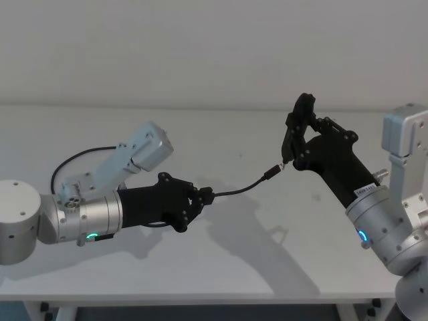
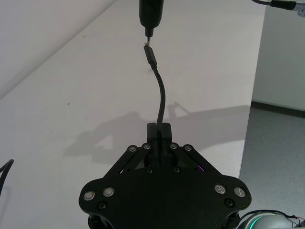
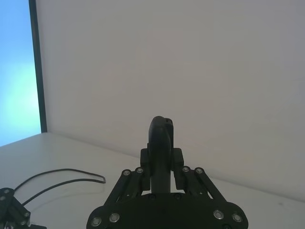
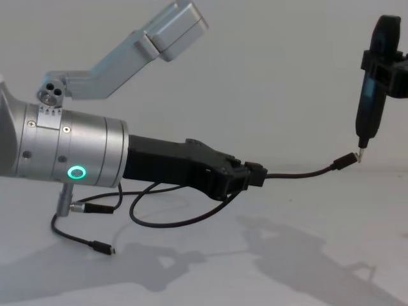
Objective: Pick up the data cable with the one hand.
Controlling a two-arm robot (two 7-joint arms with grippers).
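Observation:
The data cable (image 1: pixel 244 188) is a thin black cord clamped in my left gripper (image 1: pixel 206 195), which is shut on it above the table. Its free end arches up and right to a small plug (image 1: pixel 271 174) with a silver tip. In the left wrist view the cable (image 2: pixel 162 95) rises from the closed fingers (image 2: pixel 164 131) to the plug (image 2: pixel 150 55). My right gripper (image 1: pixel 299 138) is shut on a slim black tool (image 4: pixel 375 83) held upright. The tool's pin tip (image 4: pixel 360 153) hangs right at the plug (image 4: pixel 347 159).
The cable's slack loops (image 4: pixel 172 222) on the white table (image 1: pixel 267 247) under my left arm. A shorter black lead with a silver barrel plug (image 4: pixel 102 247) is attached to my left wrist. A white wall (image 1: pixel 200 47) stands behind the table.

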